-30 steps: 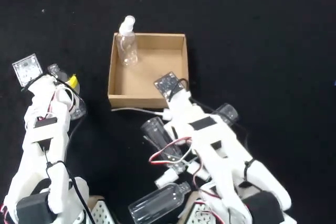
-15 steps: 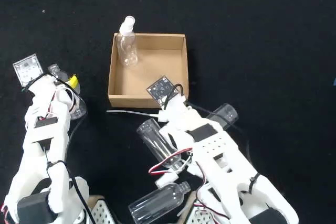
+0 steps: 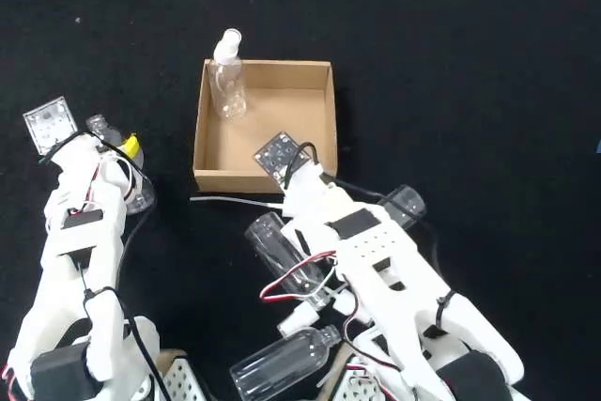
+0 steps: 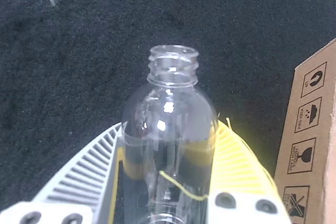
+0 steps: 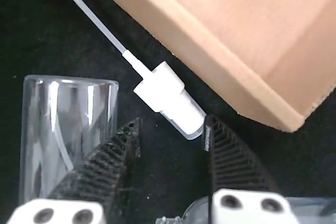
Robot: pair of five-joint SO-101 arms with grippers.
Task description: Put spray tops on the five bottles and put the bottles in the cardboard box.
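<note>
**A:** Where is the brown cardboard box (image 3: 199,138)?

**B:** On the black table (image 3: 470,91), open side up. A clear plastic bottle with a white spray top (image 3: 227,77) stands upright in its far left corner, nozzle end up.

**A:** And the left gripper (image 4: 170,125)?

**B:** Left of the box, a little apart from it. Its yellow-lined fingers (image 4: 236,166) are clenched on a clear uncapped bottle (image 4: 170,87), one on each side of the body. The bottle's long axis runs along the fingers. Its open threaded mouth points away from the wrist.

**A:** The right gripper (image 5: 170,123)?

**B:** Just in front of the box's near wall. Its black fingers (image 5: 110,161) are spread apart, one on either side of the head of a loose white spray top with a thin dip tube (image 5: 168,100). I cannot tell whether a finger touches the head. That top lies flat on the table, its long axis roughly along the near wall. The tube trails toward the box's front left corner.

**A:** Other bottles?

**B:** A clear topless bottle lying on its side (image 3: 286,255) is just in front of the box, flat base toward the box, beside the right fingers. A second lying clear bottle (image 3: 282,363) is well in front of the box, neck pointing right. A third clear bottle (image 3: 406,202) shows partly from behind the right arm, off the box's front right corner.
</note>
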